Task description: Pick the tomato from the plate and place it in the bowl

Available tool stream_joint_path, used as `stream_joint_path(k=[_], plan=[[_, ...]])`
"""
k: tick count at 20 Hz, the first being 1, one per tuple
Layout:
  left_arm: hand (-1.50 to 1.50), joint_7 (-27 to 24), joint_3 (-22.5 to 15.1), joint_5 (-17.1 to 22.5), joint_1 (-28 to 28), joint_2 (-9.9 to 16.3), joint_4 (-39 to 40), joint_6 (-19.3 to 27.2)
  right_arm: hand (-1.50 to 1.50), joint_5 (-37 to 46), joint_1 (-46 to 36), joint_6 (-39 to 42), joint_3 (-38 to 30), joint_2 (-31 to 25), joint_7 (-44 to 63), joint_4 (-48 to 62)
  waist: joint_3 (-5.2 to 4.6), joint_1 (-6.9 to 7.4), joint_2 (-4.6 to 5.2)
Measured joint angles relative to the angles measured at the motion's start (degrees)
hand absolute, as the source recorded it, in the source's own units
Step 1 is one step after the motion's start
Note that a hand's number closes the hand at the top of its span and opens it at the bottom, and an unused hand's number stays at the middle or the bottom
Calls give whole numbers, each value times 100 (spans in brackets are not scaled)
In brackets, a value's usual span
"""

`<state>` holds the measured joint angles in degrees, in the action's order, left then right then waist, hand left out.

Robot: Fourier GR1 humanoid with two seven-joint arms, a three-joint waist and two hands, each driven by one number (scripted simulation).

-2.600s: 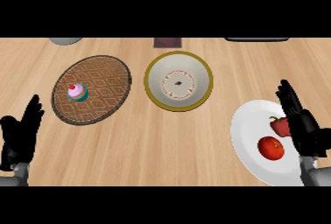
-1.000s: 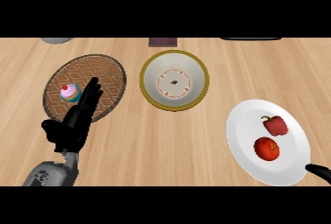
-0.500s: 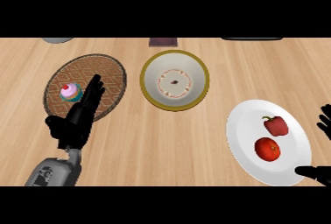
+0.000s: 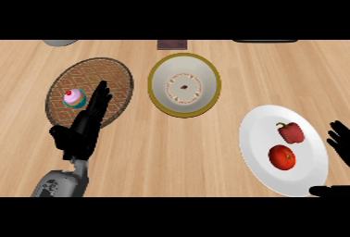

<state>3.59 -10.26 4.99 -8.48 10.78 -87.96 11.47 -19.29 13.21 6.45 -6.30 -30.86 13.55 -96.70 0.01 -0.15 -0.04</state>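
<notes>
Tomato point(image 4: 282, 157) on white plate point(image 4: 256, 148) (beside a red pepper point(image 4: 291, 132)), right hand point(image 4: 340, 141) spread at plate's edge, left hand point(image 4: 85, 124) straight-fingered over woven mat point(image 4: 65, 83), bowl point(image 4: 184, 85) apart.

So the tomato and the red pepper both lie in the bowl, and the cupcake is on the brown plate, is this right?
Not quite. In the head view the tomato and the pepper lie on the white plate at the right, not in the bowl, which stands apart from them at the middle. The cupcake is on the brown plate, as you say.
</notes>
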Motion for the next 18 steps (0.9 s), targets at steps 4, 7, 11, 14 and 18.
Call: stream_joint_path(k=[4, 7, 11, 14, 18], plan=[[0, -9, 81, -96, 19, -47, -1, -71, -150, -30, 1, 162, -136, 332, -233, 73, 0, -4, 0], [0, 83, 112, -185, -5, -139, -27, -76, -150, -169, -38, 298, -318, 456, -98, -27, -1, -5, -1], [0, 162, 208, -272, 2, -216, -83, -149, -150, -129, -27, 401, -413, 769, -63, -83, 0, -4, 0], [0, 82, 299, -306, -63, -274, 59, -256, -150, -160, -52, 521, -517, 916, 20, -5, -1, -4, 1], [0, 77, 442, -301, -79, -291, 88, -409, -150, 36, -50, 538, -462, 1241, -27, 71, 0, -1, 2]])
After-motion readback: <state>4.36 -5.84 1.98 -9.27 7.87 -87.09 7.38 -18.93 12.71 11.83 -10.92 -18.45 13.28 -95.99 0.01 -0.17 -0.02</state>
